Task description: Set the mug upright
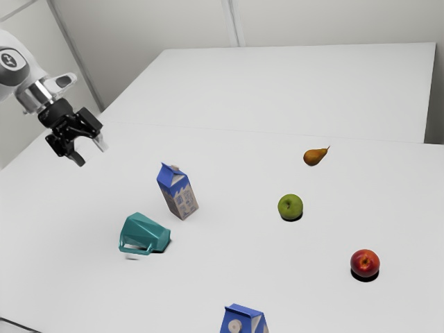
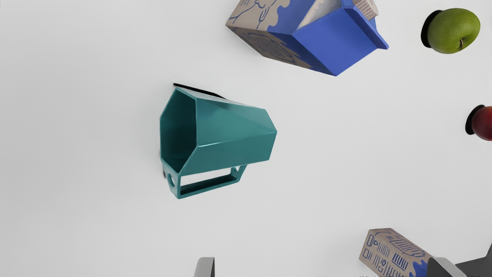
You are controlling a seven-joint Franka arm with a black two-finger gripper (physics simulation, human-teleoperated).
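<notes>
The white desk [image 1: 69,215] carries a teal mug [image 1: 144,232] lying on its side near a blue-and-beige carton [image 1: 179,194], both toward the edge at the exterior view's left. Farther from that edge sit a brown pear [image 1: 314,157], green apple [image 1: 290,207], red apple [image 1: 365,263] and second carton [image 1: 244,316].

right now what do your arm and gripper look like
My rounded white arm has a round dark marking with a pale symbol and a silvery metallic collar; my angular black two-finger gripper has grey fingertips with dark sides.
</notes>
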